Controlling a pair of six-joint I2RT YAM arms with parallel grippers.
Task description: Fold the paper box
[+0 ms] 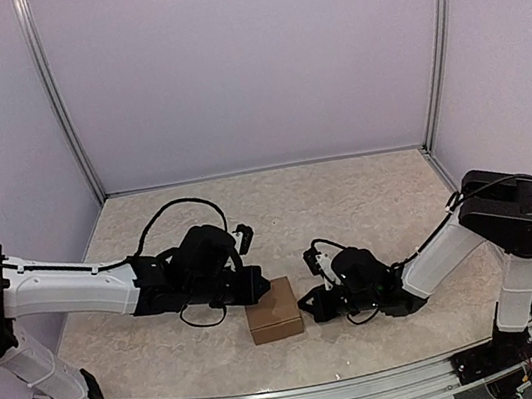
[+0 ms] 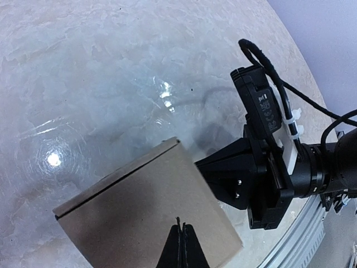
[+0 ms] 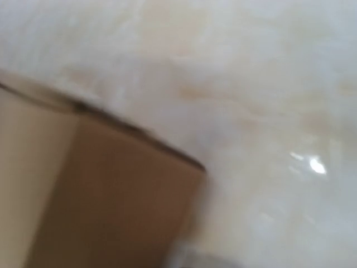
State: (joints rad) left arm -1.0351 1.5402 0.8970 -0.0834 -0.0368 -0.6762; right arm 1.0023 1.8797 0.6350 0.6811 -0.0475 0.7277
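Top external view first: the paper box (image 1: pixel 273 312) sits as a closed, squarish brown carton on the table (image 1: pixel 368 204), with an arm coming in from each side. The left gripper (image 1: pixel 262 283) is at the box's far-left corner, fingers together. The right gripper (image 1: pixel 305 307) points at the box's right side, fingers together as well, the tip at or just off that wall. Over to the left wrist view: the box (image 2: pixel 139 212) fills the lower left, and a dark seam runs just under its top panel where the flap tucks in. The left gripper (image 2: pixel 179 224) shows its two fingers pressed into a single point over the box's near part; contact with the cardboard I cannot tell. The right gripper (image 2: pixel 198 163) meets the box's right wall with its black, closed tip. Right wrist view now: it is blurred, with only the box (image 3: pixel 111 201) at lower left and pale table beyond it, and its own fingers do not show. My read is that this is thin card, light, stiff across a panel but springy at the creases, and it will likely skate on that glossy top. Best to brace opposite walls near the edges, not mid-panel, and press the flap close to its seam.
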